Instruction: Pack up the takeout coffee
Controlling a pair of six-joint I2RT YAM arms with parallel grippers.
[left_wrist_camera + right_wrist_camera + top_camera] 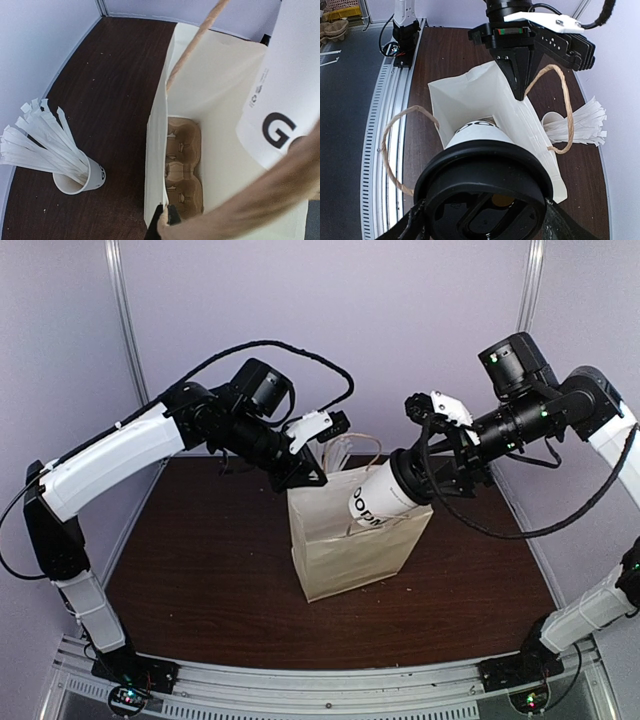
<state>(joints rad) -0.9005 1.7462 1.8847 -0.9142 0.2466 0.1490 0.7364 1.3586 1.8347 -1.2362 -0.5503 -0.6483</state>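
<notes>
Over the desk, the right hand grips the white cup tilted over the paper bag; left hand pinched shut on the bag's eleven-o'clock rim.

— Where is the left arm?
— It climbs from its base at the near left, bends at the elbow and stretches inward toward the middle. The left hand points down, its fingers shut tight and pinching the rim of the bag.
— And the other one?
— The right arm rises from the near right corner, folds at a high elbow and runs leftward. The right hand stands wide, one finger on either side of the lidded end of the cup, gripping it at a tilt.
</notes>
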